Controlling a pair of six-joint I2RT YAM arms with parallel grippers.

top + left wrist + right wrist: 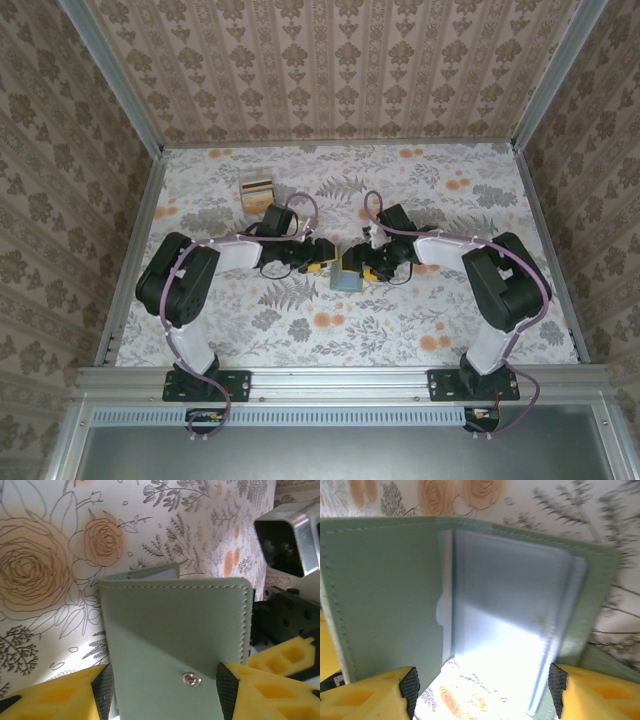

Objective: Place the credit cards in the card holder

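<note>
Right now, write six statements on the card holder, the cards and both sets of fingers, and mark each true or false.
1. The card holder lies near the middle of the table. True.
2. The card holder is red. False: it is muted green.
3. A metal snap shows on its outer face. True.
4. The left fingers are pressed together. False: they stand apart, the card holder showing between them.
5. The credit cards lie at the near edge. False: they sit farther back, left of centre.
6. From the right wrist, past the right fingers, its inside pockets show. True.
</note>
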